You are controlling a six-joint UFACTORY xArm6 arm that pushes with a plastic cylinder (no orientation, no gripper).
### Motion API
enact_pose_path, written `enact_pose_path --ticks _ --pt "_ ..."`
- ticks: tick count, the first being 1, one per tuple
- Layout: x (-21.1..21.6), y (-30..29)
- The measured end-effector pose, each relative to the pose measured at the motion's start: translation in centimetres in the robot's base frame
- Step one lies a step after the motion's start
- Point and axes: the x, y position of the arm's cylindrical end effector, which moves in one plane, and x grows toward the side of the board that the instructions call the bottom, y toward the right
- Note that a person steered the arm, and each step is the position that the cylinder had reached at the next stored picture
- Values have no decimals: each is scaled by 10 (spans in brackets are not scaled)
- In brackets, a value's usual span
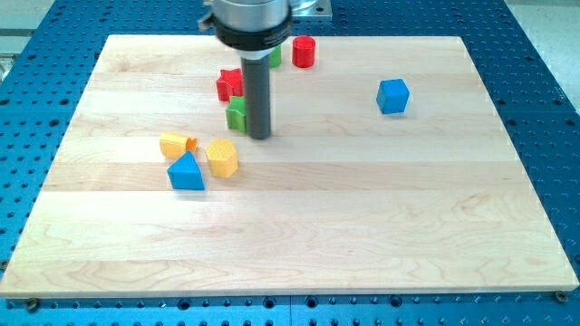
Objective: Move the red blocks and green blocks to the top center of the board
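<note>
My tip (260,136) rests on the board just right of a green block (236,114), touching or nearly touching it. A red star-shaped block (229,84) lies just above the green one, left of the rod. A red cylinder (304,52) stands near the top centre. A second green block (275,56) peeks out beside the rod, just left of the red cylinder, mostly hidden by the arm.
A blue cube (392,95) sits at the upper right. An orange cylinder lying on its side (177,143), a yellow hexagonal block (221,157) and a blue triangular block (186,172) cluster at the left centre. The wooden board (362,226) lies on a blue perforated table.
</note>
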Motion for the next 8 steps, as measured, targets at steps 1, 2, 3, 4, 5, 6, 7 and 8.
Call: enact_pose_path --ticks 1,2,3,4,5,6,7,8 --pt "-2 -13" --pt "-10 -13" --pt "2 -13" --pt "-6 -16" --pt "-39 -47" --pt "-86 -38" --pt "-84 -29" --pt "-79 -52"
